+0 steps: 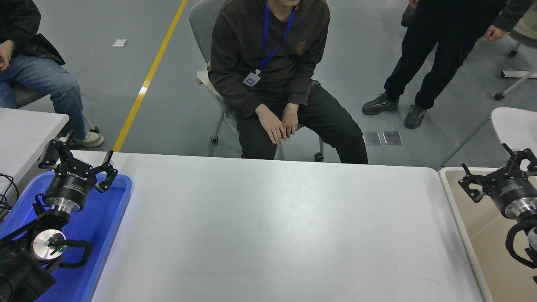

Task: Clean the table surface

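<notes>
The table surface is a wide white-grey top that fills the middle of the head view, with nothing lying on its visible part. My left gripper hangs open over the far end of the blue tray at the lower left, nothing between its fingers. Over the beige bin at the right edge, my right gripper is open and holds nothing.
A blue tray lies along the table's left edge. A beige bin stands against its right edge. One person sits on a chair just beyond the far edge, hands on knees. A smaller white tabletop is at far left.
</notes>
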`<state>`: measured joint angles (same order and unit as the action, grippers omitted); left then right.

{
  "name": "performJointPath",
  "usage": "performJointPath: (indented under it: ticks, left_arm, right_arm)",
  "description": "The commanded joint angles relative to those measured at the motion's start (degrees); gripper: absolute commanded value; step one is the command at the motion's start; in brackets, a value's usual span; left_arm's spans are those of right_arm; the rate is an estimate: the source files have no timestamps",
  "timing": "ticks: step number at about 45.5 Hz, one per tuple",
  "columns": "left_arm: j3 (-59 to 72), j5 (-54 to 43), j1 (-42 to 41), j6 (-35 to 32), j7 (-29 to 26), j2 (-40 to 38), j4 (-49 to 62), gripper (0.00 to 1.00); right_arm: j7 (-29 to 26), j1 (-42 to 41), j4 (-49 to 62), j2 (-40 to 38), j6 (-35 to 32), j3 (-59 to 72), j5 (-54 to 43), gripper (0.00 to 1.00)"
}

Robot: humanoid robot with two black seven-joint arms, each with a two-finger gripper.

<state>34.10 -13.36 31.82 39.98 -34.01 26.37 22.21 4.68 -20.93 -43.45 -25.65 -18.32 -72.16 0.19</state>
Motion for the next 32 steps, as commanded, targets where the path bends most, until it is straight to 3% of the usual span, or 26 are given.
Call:
performJointPath:
  ticks: [1, 23, 32]
  left_arm:
    - [0.0, 0.0, 0.0, 0.0, 0.0, 0.0, 0.0, 1.0]
    - [0.0, 0.0, 0.0, 0.0, 0.0, 0.0, -0.1, 1.0]
    - [0.1, 0.0, 0.0, 0.0, 0.0, 0.0, 0.0, 1.0]
  right_arm:
    - [0.7, 3.4, -8.1, 6.4, -1.4, -5.3, -10.0, 1.0]
    - [11.8, 3.2, -5.6, 10.8, 0.2, -4.6, -12.1, 1.0]
    - [14.2, 2.4, -4.5, 12.0, 7.0, -2.9, -24.4, 1.0]
